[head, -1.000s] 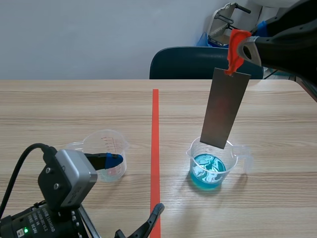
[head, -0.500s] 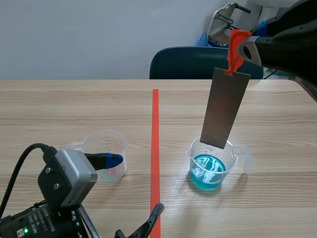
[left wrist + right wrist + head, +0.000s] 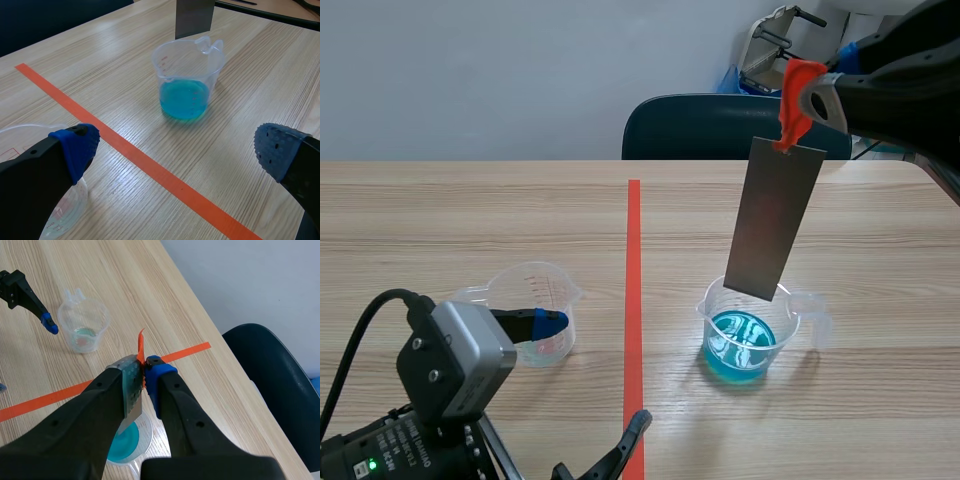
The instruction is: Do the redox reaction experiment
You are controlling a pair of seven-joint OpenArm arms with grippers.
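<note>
- While clamped tight on the orange-red tag (image 3: 796, 92), the right gripper (image 3: 144, 371) dangles the grey metal plate (image 3: 775, 218) beneath it, the plate's lower end over the beaker of blue liquid (image 3: 748, 338).
- Left gripper (image 3: 177, 150) gapes wide, holding nothing; a clear beaker (image 3: 533, 305) sits beside one finger, and the blue one stands ahead.

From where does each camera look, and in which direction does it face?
Scene view: between the arms, facing across the table; both arms show.
Left wrist view: on the left arm, looking past its open claw at the cup of blue liquid.
Right wrist view: high, looking down past its claw, shut on the metal strip.
All share that cup.
</note>
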